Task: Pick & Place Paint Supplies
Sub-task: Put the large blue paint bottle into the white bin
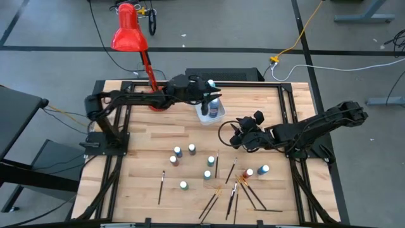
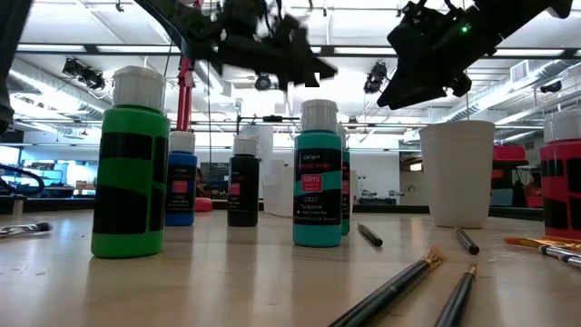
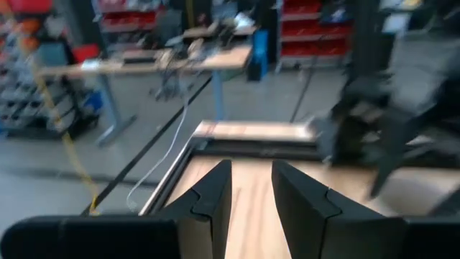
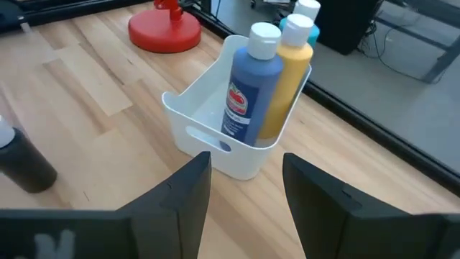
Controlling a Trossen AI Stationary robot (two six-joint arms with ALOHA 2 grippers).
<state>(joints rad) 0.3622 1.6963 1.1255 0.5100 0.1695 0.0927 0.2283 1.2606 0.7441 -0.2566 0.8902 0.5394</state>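
Note:
The white tub (image 1: 207, 114) stands on the table's far middle part. A blue bottle (image 4: 248, 86), a yellow bottle (image 4: 291, 72) and one more white cap behind them stand upright in it. My left gripper (image 1: 211, 88) hovers level above the tub's far side, open and empty (image 3: 251, 173). My right gripper (image 1: 234, 134) hangs open and empty to the tub's near right, its fingers (image 4: 244, 165) tipped toward the tub. Several small bottles (image 1: 192, 149) stand on their bases and several brushes (image 1: 231, 197) lie flat nearer the front edge.
The red lamp's base (image 4: 164, 30) sits left of the tub, with its pole and shade (image 1: 129, 31) rising at the back. A black bottle (image 4: 21, 162) stands on the near side of the tub. In the low view, green (image 2: 134, 163) and teal (image 2: 318, 173) bottles stand close.

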